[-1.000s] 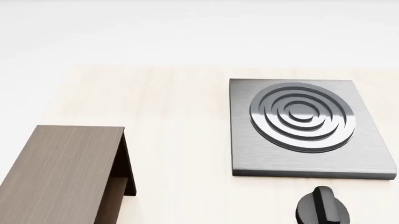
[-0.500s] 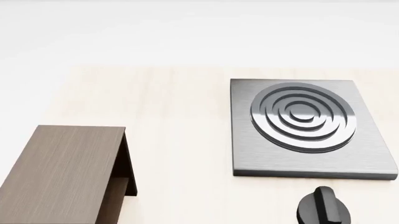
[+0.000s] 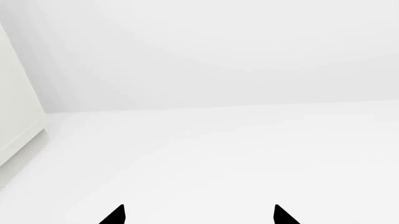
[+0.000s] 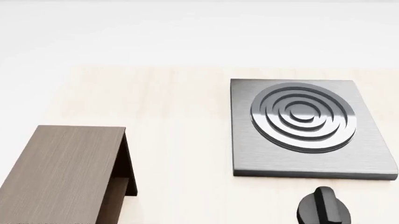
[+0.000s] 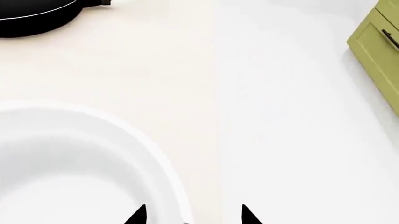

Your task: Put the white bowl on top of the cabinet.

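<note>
Pale wood countertop (image 4: 174, 140) fills your head view. Your cabinet (image 4: 62, 172) stands at the near left, flat top bare. At the right lies a grey stove plate (image 4: 309, 128) with raised rings, and a black knob (image 4: 323, 207) sits just near of it. Neither arm shows there. Your right gripper (image 5: 190, 215) has its tips spread, straddling the rim of the white bowl (image 5: 68, 158), not closed on it. A black pan (image 5: 37, 16) sits beyond; a green cupboard (image 5: 377, 51) stands off the counter. Your left gripper (image 3: 198, 215) hangs released over blank white.
</note>
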### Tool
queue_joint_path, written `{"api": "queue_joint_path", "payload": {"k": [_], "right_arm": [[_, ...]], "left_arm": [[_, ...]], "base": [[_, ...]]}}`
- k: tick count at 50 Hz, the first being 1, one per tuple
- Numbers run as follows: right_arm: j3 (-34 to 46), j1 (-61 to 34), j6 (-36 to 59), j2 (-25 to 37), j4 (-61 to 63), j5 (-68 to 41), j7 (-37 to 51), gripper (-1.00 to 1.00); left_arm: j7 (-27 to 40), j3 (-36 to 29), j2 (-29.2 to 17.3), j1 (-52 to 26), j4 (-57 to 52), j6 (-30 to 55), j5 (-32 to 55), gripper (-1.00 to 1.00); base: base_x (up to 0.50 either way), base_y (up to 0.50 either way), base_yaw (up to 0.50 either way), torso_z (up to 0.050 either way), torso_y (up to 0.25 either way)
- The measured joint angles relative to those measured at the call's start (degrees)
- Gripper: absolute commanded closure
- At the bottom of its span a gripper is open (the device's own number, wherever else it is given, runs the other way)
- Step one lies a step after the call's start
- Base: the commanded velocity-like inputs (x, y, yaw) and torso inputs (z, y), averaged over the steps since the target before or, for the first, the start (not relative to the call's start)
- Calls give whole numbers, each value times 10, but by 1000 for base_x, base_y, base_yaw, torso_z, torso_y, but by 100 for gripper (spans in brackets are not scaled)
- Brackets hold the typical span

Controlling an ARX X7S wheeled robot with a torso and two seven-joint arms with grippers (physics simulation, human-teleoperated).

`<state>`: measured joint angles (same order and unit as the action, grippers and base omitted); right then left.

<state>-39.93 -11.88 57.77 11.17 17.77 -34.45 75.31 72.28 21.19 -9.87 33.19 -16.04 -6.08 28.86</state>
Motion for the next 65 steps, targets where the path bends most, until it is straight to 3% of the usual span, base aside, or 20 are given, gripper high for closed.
{"api": "queue_joint_path", "payload": {"k": [10,26,48,65], "right_arm": [[9,1,21,12,-3,49,-61,100],[33,4,54,28,-1,53,-61,100],[144,-30,145,62,123,-106,-96,100],[115,-49,184,61,218,-212,-94,100]], "left_arm": [[1,0,0,1,-1,0,-1,-100],[2,0,0,0,-2,0,-2,-100],[0,-1,0,-2,2,-1,-1,-100],[-2,-1,0,-2,3,-2,1,-100]], "base": [[0,0,0,-2,0],[0,0,1,-2,0],[0,0,1,0,0],[0,0,0,0,0]]}}
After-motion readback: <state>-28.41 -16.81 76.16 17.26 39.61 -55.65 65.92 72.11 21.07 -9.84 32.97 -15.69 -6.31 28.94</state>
